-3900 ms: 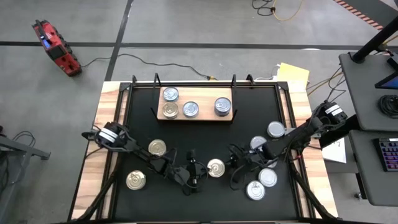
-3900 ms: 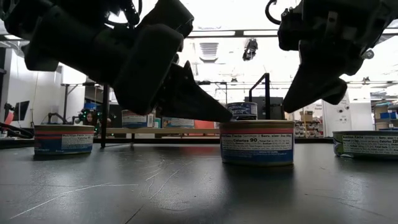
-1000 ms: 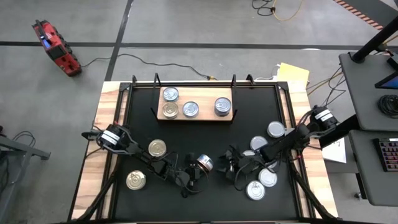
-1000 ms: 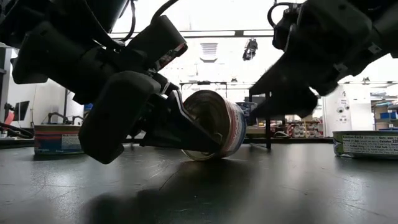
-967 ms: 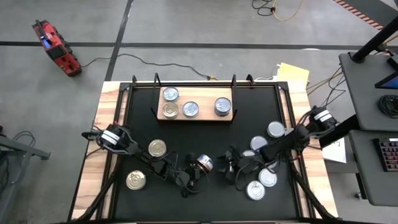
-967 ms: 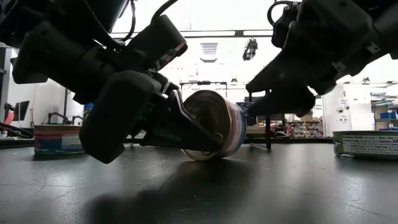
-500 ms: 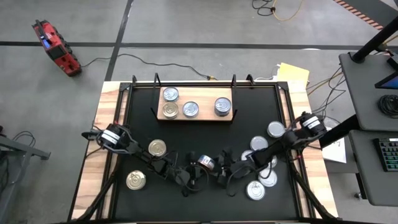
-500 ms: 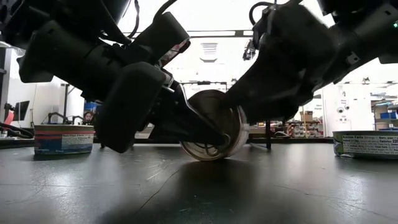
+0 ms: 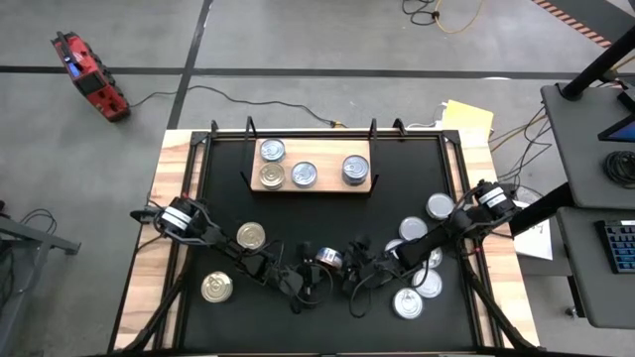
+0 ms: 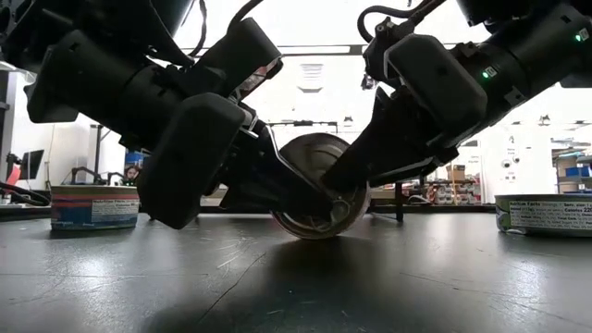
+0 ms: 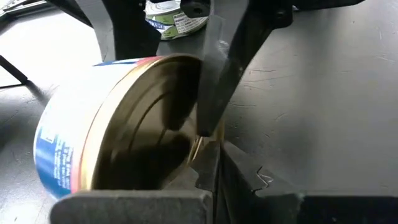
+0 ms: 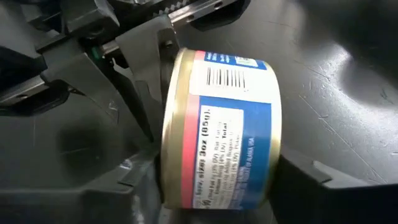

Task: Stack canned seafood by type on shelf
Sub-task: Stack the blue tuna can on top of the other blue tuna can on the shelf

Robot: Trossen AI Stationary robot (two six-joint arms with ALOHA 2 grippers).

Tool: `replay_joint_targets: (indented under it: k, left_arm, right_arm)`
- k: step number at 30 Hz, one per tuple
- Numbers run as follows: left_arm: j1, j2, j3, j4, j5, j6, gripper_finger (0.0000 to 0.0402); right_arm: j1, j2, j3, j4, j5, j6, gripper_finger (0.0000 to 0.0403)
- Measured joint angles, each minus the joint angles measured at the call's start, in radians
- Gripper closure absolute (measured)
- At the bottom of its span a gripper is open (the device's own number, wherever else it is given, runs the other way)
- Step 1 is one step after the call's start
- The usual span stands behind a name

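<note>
Black table framed in wood, with the wooden shelf at its far side carrying 5 cans: 2 silver and 1 gold at the left end, a stack of 2 at the right. Loose cans waiting on the black surface: 2 gold-topped near the left arm, a cluster of silver-topped ones near the right arm. At the near middle, both grippers converged on 1 gold-ended can, tipped on its edge and touching the table. Left gripper pinched fully together on the can's rim, thin fingertips clamped at the gold end. Right gripper straddling the can's two flat ends, fingers partly closed; contact on both ends not clear, so a secure hold cannot be confirmed. Judged a handover or a righting of the can. Risks from here: left release before the right fingers seat, letting the can roll away on its edge; squeeze off-centre on the slick label, popping the can out sideways; both arms pulling at once, twisting the rim out of the thin pinch.
</note>
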Motion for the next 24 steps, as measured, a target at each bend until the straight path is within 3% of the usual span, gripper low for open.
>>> replay_joint_targets:
  k: [2, 9, 18, 24]
  left_arm:
    - [-0.002, 0.000, 0.000, 0.000, 0.000, 0.007, 0.0401]
    - [-0.006, 0.000, 0.000, -0.001, 0.015, 0.012, 0.0401]
    - [-0.049, -0.029, 0.029, -0.026, 0.034, 0.103, 0.0401]
    - [-0.087, -0.078, 0.063, -0.041, -0.003, 0.206, 0.0401]
  right_arm:
    - [0.000, 0.000, 0.000, 0.000, 0.000, 0.000, 0.0213]
    - [0.002, -0.023, 0.000, -0.036, -0.002, 0.015, 0.0216]
    - [0.010, -0.220, -0.001, -0.389, 0.020, 0.167, 0.0216]
    - [0.039, -0.341, -0.047, -0.435, -0.019, 0.246, 0.0216]
